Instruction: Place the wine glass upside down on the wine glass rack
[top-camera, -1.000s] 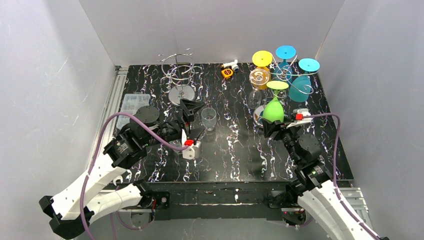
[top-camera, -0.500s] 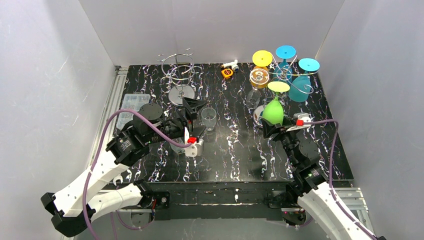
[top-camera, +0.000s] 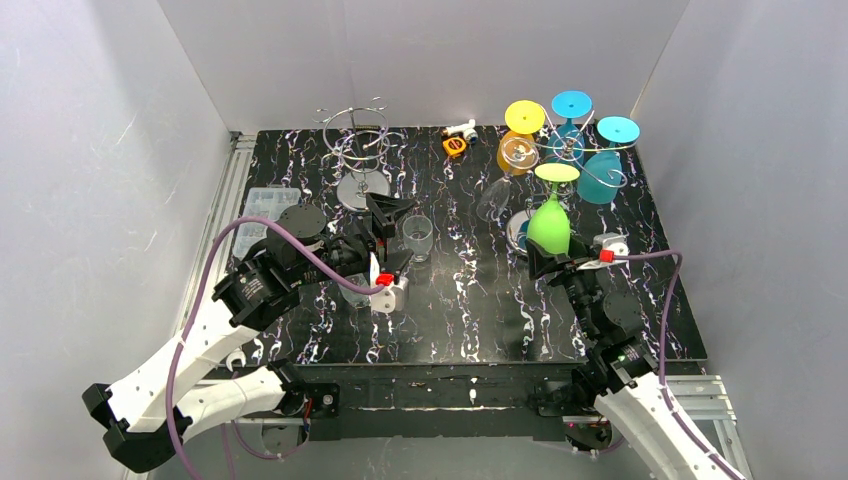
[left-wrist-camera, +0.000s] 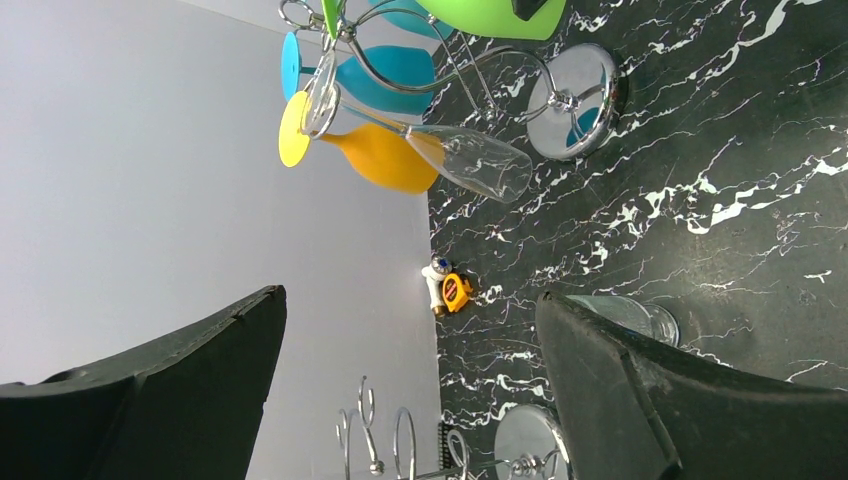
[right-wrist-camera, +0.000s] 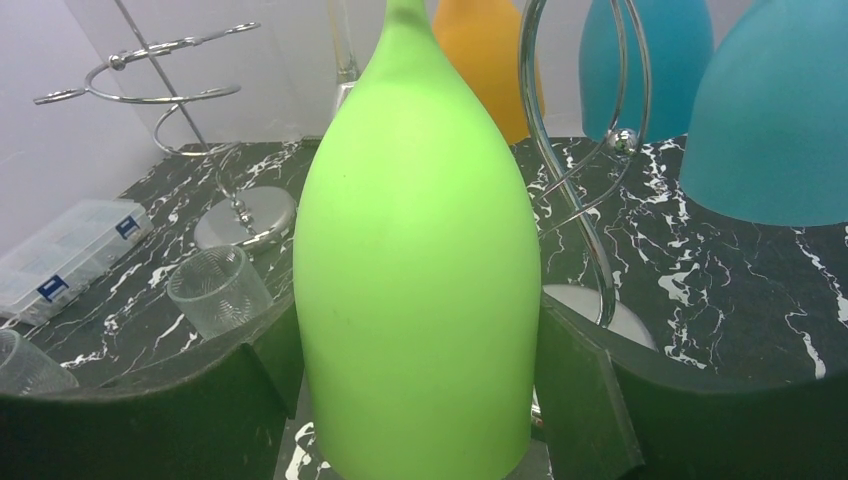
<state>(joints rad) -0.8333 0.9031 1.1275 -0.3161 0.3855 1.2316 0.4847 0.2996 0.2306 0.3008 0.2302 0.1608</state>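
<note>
Shows a black, white-veined table (top-camera: 470, 300) from above, with a chrome wine glass rack (left-wrist-camera: 572, 100) at its far right, hung with coloured glasses (top-camera: 600, 180) bowl down. In front of that rack, has the right claw (top-camera: 549, 256) clamped on the bowl of the green wine glass (right-wrist-camera: 420, 280), held upside down with its foot up among the wire arms; cannot tell whether the foot rests on them. On the left, has the left claw (left-wrist-camera: 408, 320) spread wide and empty, high above the table.
</note>
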